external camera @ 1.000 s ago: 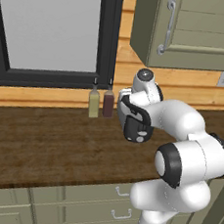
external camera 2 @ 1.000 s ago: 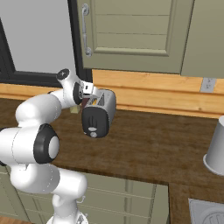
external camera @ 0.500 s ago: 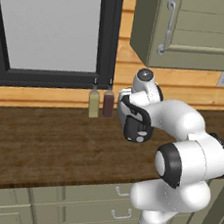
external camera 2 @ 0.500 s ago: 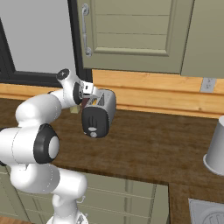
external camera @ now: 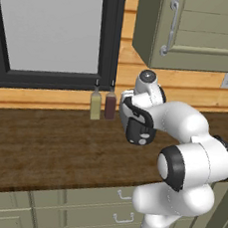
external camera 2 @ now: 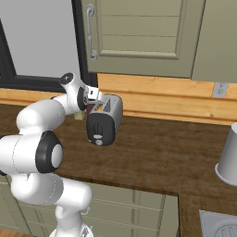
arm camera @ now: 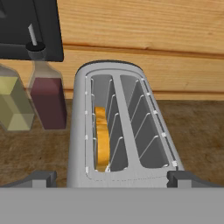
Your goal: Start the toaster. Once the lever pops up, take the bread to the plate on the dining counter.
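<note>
The silver toaster (arm camera: pixel 120 131) stands on the dark wood worktop against the plank wall. A tan-yellow slice of bread (arm camera: pixel 101 141) sits low in its left slot, and the right slot is empty. My gripper (arm camera: pixel 111 178) hovers over the toaster's near end, open wide, with a fingertip on each side of the body and nothing held. From the right base view the gripper (external camera 2: pixel 96 106) is above the toaster's black end panel (external camera 2: pixel 98 132). The lever is too small to make out there. The plate and the dining counter are out of view.
Two slim bottles, one yellowish (external camera: pixel 95 106) and one dark red (external camera: pixel 110 105), stand just left of the toaster. A black-framed window (external camera: pixel 51 23) and wall cabinets (external camera 2: pixel 139 32) hang above. A grey cylindrical container (external camera 2: pixel 229 157) is at the far right of the worktop (external camera: pixel 42 148).
</note>
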